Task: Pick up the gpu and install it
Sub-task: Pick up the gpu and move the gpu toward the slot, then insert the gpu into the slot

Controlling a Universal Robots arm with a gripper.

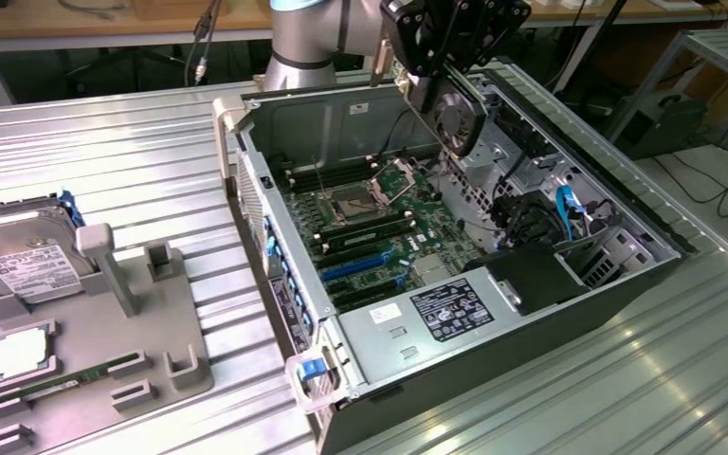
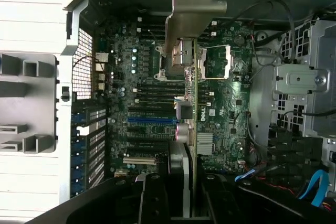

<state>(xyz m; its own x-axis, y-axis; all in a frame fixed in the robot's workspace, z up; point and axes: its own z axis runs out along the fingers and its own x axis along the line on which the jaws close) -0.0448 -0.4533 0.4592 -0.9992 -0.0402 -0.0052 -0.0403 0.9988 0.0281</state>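
Ribbed aluminium profiles form the tabletop (image 1: 124,171), a silvery surface of long parallel grooves. The computer case (image 1: 516,379), a black and grey sheet-metal box lying on its side with the panel off, takes up the tabletop's half on the exterior view's right. Inside it lies the motherboard (image 1: 390,227), a dark green board with black and blue slots and two square sockets in metal frames. A silver boxy unit with a printed label (image 1: 434,313) sits at the case's near end, and blue cables (image 1: 567,213) curl beside the perforated drive cage.

At the tabletop's near corner on the exterior view's left rests a matt grey moulded tray (image 1: 86,351) with upright posts and shallow pockets. It carries a silver hard drive (image 1: 29,265) with a white label, a square processor chip (image 1: 20,353) and a slim green memory stick (image 1: 67,384).

The grey, cylindrical robot arm (image 1: 307,38) reaches in from the far edge. Its black gripper (image 1: 438,76) is clamped on the gpu (image 1: 461,121), a thin flat black card with a round fan on one face. The card hangs tilted in the air over the far end of the open case, above the motherboard. In the wrist view the card appears edge-on between the fingers (image 2: 152,203), with its bent silvery end bracket (image 2: 193,14) toward the case wall.
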